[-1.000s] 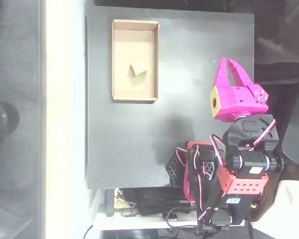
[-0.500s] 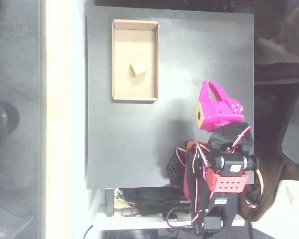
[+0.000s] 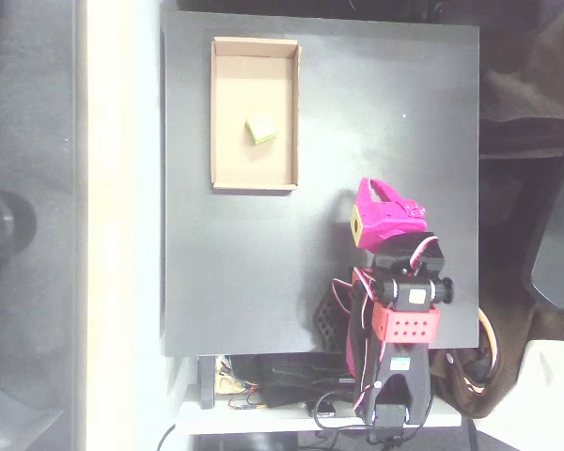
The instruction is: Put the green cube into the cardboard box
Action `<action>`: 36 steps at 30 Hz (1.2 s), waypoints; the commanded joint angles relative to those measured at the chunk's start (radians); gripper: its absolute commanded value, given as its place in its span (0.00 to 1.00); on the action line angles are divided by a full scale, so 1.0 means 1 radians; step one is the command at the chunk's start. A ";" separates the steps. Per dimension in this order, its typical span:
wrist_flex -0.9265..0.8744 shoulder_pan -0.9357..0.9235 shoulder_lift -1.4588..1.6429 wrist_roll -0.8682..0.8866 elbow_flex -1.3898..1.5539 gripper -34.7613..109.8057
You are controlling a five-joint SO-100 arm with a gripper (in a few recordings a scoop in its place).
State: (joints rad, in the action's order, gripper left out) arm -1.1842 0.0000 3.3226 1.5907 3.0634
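Observation:
The green cube lies on the floor of the cardboard box, near the middle and slightly tilted. The box sits at the upper left of the black table. My magenta gripper is well away from it, down and to the right, folded back over the arm's base and seen nearly end-on. Its fingers look pressed together with nothing between them. A yellow patch on the gripper's body faces left.
The black table ends at the left along a pale strip. The arm's red base and cables crowd the table's lower right edge. Dark cloth and a chair lie beyond the right edge.
The gripper has pulled back down and to the left, folding in toward the arm's base. The cube stays in the box, unmoved.

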 commanded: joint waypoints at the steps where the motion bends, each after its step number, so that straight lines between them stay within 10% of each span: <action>1: 0.000 -0.008 0.017 0.005 0.046 0.25; 36: -0.232 -0.008 0.017 0.006 0.095 0.25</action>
State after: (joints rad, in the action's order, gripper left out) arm -1.3852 0.0015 3.3395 1.5984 3.1615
